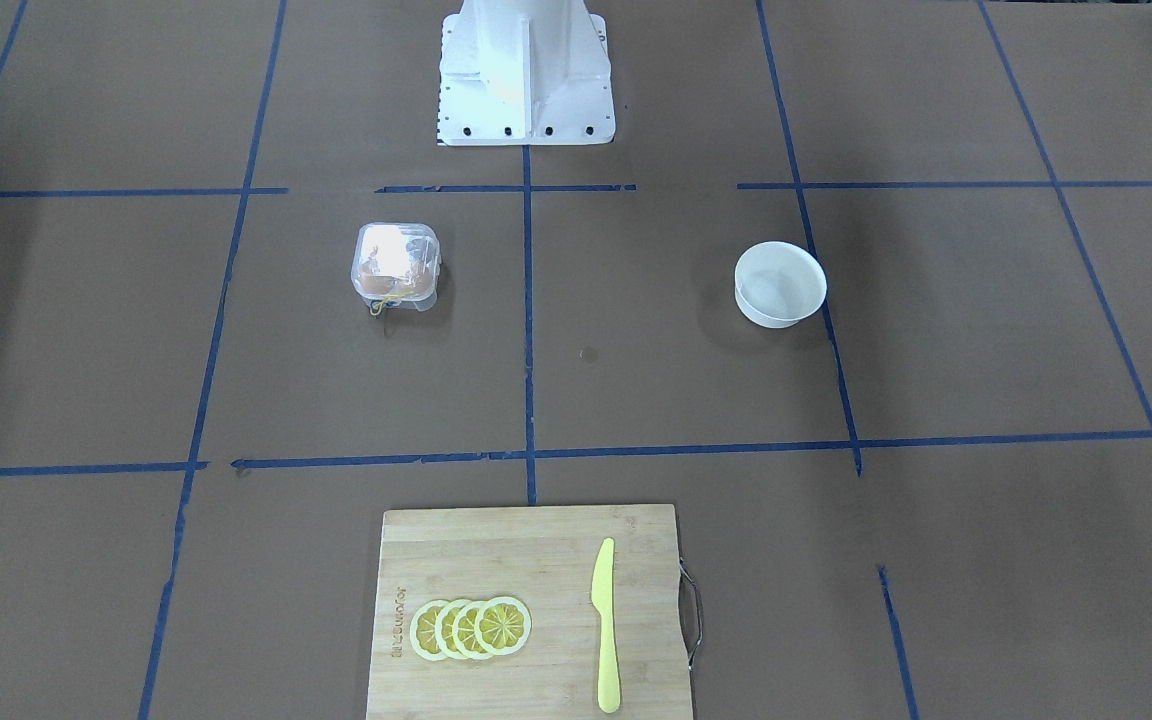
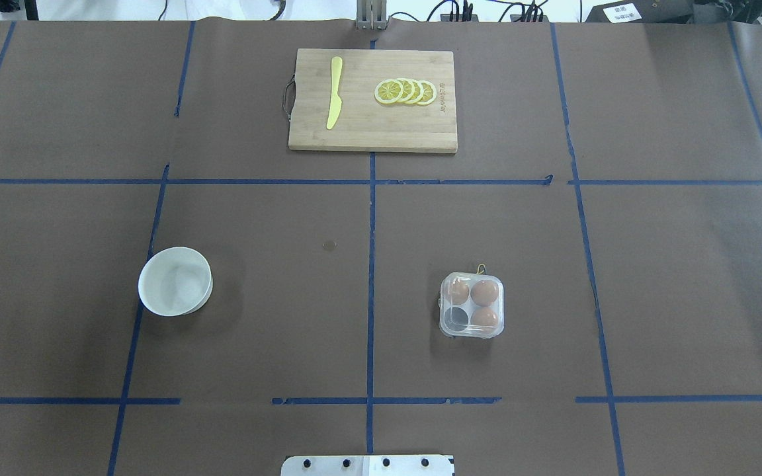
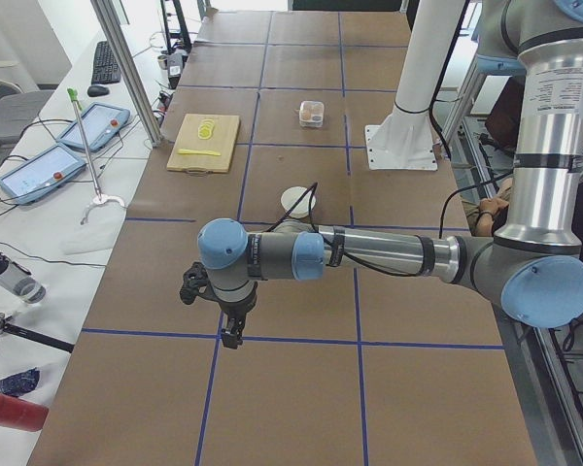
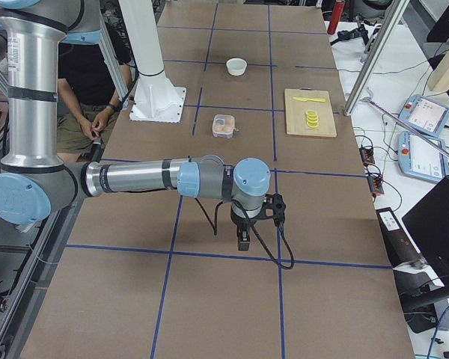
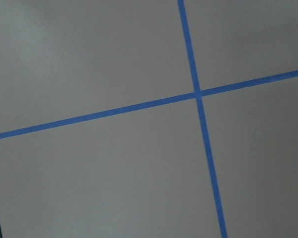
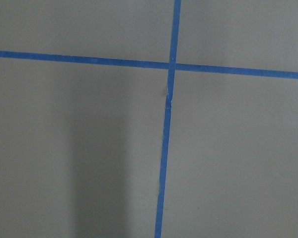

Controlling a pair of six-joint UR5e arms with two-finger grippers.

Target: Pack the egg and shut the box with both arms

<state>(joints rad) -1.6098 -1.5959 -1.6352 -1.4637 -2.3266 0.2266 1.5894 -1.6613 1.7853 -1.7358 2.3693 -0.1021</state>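
Observation:
The clear box (image 2: 472,305) stands right of the table's centre line with its lid down, the yellow string (image 2: 481,268) at its far edge. Three tan eggs fill three cells, one of them the egg (image 2: 485,291); the fourth cell is dark and empty. The box also shows in the front-facing view (image 1: 396,265). My left gripper (image 3: 231,335) shows only in the exterior left view, hanging over bare table far from the box. My right gripper (image 4: 242,241) shows only in the exterior right view, also far from the box. I cannot tell whether either is open or shut.
A round white bowl (image 2: 175,280) sits left of centre. A bamboo cutting board (image 2: 372,135) at the far edge carries a yellow knife (image 2: 334,92) and lemon slices (image 2: 406,91). The white pedestal base (image 1: 526,70) stands at the near edge.

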